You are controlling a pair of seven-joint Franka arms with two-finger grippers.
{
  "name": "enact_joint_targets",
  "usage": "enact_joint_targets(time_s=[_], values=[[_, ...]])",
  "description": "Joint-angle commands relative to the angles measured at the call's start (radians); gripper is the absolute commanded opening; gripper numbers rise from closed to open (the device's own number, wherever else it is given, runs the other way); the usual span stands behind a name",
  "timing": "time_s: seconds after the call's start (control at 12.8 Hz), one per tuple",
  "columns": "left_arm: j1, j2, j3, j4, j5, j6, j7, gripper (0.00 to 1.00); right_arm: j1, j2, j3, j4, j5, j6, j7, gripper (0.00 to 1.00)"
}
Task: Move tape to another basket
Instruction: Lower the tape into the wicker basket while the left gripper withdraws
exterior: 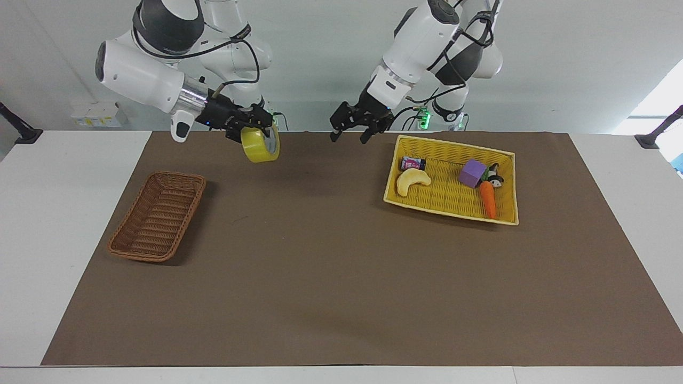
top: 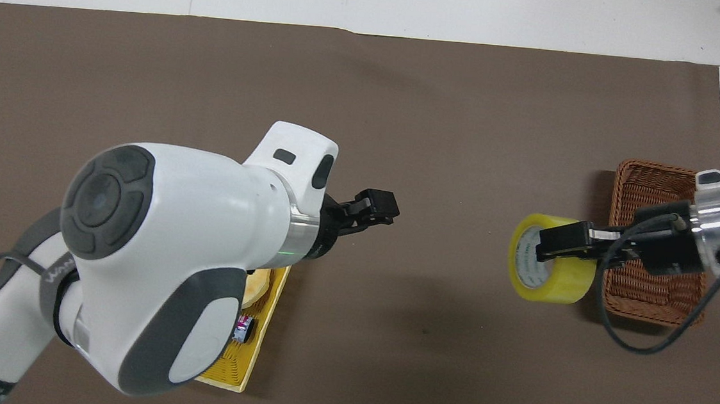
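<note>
Currently right tool (exterior: 255,129), upper left of frame, pinches tape (exterior: 260,144) rim only, may slip short of basket (exterior: 158,215); left tool (exterior: 349,134) spread empty.

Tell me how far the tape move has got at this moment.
Done: the tape is out of the yellow basket. In hand: the right gripper holds it in the air over the mat; the left gripper is open and clear. Left: carry it over the brown basket and release it inside.
</note>
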Motion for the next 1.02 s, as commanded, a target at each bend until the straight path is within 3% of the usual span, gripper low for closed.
enact_joint_targets(time_s=[0.0,0.23,0.47,0.7,0.94], values=[[0.107,-0.011,-0.007,0.003,0.063,-0.106,0.097,1.00,-0.083,-0.010,0.006,0.002,-0.200,-0.004,-0.077,0.00],[0.271,-0.006,-0.007,0.003,0.112,-0.182,0.402,1.00,-0.068,0.002,0.010,-0.010,-0.539,0.140,-0.123,0.00],[0.404,-0.001,-0.007,0.009,0.205,-0.232,0.649,1.00,-0.057,0.103,0.010,-0.008,-0.794,0.307,-0.235,0.00],[0.474,-0.007,-0.006,0.021,0.327,-0.266,0.811,1.00,0.002,0.171,0.012,-0.022,-1.159,0.466,-0.253,0.00],[0.512,-0.006,-0.006,0.134,0.377,-0.428,0.895,1.00,0.015,0.183,0.012,-0.071,-1.311,0.571,-0.247,0.00]])
